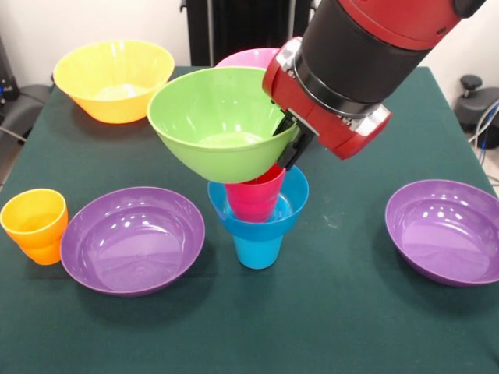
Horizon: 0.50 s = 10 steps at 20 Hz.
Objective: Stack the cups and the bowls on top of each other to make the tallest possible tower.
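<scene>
four pieces up: lime green bowl point(218, 125) tilted atop red cup point(256, 195), gripped by hand point(290, 144); rest unstacked on tabletop point(335, 312).

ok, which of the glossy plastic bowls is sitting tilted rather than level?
The lime green plastic bowl atop the red cup, at the gripper. The two purple bowls and the orange-yellow one sit level on the table.
</scene>
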{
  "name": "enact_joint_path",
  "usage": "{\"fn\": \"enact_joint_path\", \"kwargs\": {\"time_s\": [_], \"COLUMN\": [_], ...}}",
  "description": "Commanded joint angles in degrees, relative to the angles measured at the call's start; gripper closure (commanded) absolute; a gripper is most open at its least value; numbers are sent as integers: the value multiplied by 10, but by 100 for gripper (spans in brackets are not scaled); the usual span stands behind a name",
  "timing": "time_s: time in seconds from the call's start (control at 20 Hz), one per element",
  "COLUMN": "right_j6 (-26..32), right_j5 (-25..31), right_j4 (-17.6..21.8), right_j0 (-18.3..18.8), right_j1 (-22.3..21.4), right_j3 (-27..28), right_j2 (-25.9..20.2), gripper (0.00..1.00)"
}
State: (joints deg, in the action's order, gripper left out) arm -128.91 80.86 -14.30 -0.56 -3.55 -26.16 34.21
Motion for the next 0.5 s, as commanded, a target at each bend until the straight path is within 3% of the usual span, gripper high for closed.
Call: {"fn": "enact_joint_path", "kwargs": {"time_s": [0.05,0.5], "right_j6": [164,154], "right_j5": [55,57], "right_j4": [29,27], "right_j0": [2,0], "right_j1": [17,18], "right_j3": [5,5], "right_j2": [-64,-65], "gripper": [100,100]}}
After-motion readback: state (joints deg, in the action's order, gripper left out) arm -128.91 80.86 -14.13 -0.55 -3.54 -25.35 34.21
